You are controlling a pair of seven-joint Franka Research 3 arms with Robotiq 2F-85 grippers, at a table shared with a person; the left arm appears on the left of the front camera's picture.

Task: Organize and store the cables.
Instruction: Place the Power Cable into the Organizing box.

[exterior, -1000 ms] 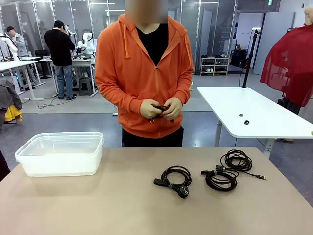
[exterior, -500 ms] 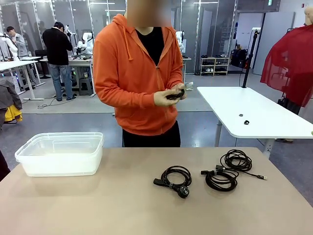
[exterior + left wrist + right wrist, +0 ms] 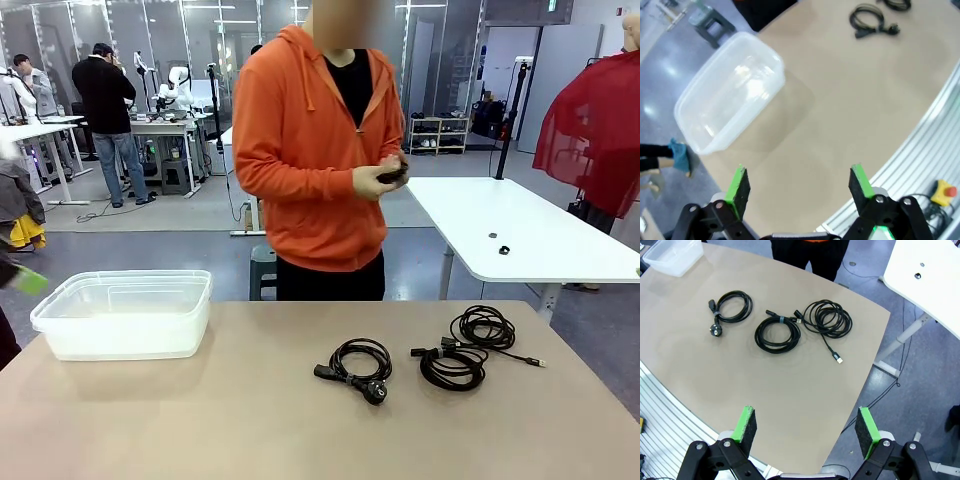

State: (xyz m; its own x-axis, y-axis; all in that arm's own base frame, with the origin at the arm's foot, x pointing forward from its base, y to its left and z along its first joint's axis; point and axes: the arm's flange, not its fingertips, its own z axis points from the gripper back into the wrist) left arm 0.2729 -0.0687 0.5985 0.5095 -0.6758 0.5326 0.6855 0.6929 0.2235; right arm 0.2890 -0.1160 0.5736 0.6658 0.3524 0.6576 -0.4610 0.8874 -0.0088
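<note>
In my front camera I see a grey floor [image 3: 150, 240], a white table [image 3: 520, 235] at 2 o'clock, a low shelf [image 3: 438, 135] behind it, glass partitions [image 3: 160, 35] at 11 o'clock, and work tables [image 3: 30, 130] at 10 o'clock.

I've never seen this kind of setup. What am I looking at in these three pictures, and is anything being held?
This is a two-armed robot at a tan table, facing a person in an orange hoodie. The front picture looks across the table from the robot's side. The other two come from cameras on its wrists: the green-tipped prongs at the bottom are its left hand and right hand, both open and empty. On the table lie a clear plastic bin and three coiled black cables: the plug cable, the thick cable and the thin cable beside it. The person's hands hold a small dark thing, perhaps another cable; it is too small to tell.
</note>
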